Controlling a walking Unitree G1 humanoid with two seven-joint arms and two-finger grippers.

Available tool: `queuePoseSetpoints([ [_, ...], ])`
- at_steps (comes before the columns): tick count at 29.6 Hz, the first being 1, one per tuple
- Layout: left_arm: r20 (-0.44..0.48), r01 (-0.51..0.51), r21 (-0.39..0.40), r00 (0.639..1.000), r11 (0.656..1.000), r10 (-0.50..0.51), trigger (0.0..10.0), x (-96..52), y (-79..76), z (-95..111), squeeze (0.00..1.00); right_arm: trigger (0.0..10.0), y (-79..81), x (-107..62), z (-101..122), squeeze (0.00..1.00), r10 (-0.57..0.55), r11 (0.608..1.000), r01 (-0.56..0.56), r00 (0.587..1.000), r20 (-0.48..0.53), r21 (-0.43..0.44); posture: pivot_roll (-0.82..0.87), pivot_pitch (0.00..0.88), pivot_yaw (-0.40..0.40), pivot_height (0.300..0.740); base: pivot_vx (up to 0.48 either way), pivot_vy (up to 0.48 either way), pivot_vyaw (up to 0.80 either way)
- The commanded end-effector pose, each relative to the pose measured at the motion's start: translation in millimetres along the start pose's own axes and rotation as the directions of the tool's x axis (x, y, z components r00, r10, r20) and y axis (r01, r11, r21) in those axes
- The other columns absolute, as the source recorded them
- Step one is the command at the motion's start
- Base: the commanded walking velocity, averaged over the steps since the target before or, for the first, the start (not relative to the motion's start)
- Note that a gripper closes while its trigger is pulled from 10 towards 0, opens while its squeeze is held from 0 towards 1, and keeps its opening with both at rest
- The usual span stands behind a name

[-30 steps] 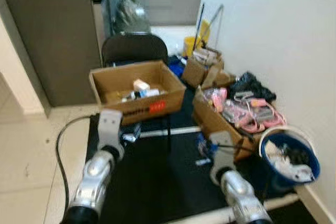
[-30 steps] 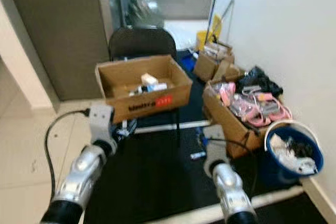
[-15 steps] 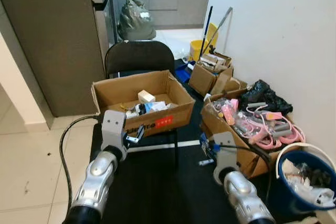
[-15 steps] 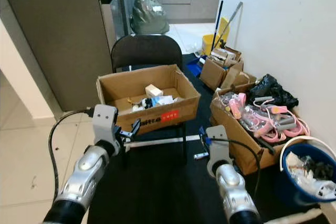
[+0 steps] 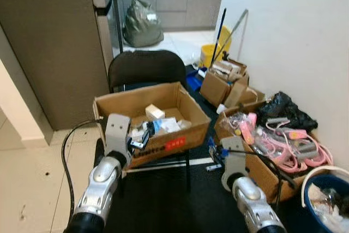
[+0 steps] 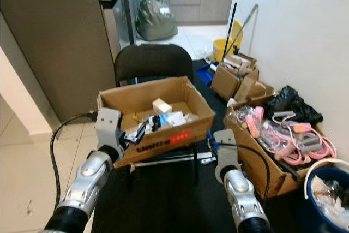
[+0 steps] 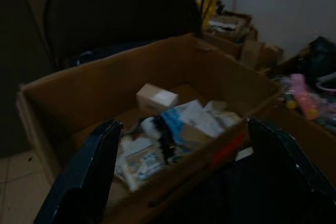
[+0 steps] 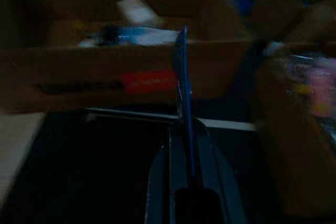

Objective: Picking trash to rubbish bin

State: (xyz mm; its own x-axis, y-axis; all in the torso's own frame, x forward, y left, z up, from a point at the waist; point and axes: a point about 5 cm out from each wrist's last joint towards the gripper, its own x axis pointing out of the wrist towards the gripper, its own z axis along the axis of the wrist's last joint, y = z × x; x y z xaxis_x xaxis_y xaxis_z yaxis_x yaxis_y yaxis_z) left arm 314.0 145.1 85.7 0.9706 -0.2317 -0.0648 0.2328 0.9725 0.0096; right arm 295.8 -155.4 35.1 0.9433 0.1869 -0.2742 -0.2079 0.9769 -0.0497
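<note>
Left gripper, fingers spread, faces the cardboard box of trash; right gripper is pinched closed. Next: reach in.

brown cardboard box with red label, black chair, blue bucket

Black chair under a cardboard box, yellow mop bucket near the wall.

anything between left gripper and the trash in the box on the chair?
Only the near wall of the open brown cardboard box. The left gripper, fingers open, faces the white packets and small carton inside from just outside that wall.
</note>
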Motion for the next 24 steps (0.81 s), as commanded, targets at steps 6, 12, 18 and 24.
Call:
queuePoseSetpoints([
  [6,-0.012,0.006,0.005,1.0,1.0,-0.006,10.0,-0.7,0.1,-2.3,0.0,10.0,-3.1,-1.6,-3.0,0.0,-0.008,1.0,0.008,1.0,-0.011,-0.002,-0.05,0.032,-0.012,0.74,0.392,0.0,0.0],
  [12,-0.012,0.01,0.006,1.0,1.0,-0.01,10.0,-0.6,-0.1,-2.1,0.0,10.0,-3.4,-2.6,-4.3,0.0,-0.011,1.0,0.011,1.0,-0.012,-0.002,-0.05,0.038,-0.011,0.74,0.391,0.0,0.0],
  [18,-0.011,0.011,0.006,1.0,1.0,-0.011,10.0,-0.8,-0.4,-1.7,0.0,10.0,-3.4,-2.8,-4.6,0.0,-0.012,1.0,0.012,1.0,-0.012,-0.003,-0.05,0.039,-0.011,0.74,0.391,0.0,0.0],
  [24,-0.012,0.013,0.009,1.0,1.0,-0.013,10.0,-1.3,-0.4,-1.6,0.0,10.0,-3.2,-3.2,-4.9,0.0,-0.012,1.0,0.012,1.0,-0.013,-0.003,-0.05,0.043,-0.01,0.74,0.389,0.0,0.0],
])
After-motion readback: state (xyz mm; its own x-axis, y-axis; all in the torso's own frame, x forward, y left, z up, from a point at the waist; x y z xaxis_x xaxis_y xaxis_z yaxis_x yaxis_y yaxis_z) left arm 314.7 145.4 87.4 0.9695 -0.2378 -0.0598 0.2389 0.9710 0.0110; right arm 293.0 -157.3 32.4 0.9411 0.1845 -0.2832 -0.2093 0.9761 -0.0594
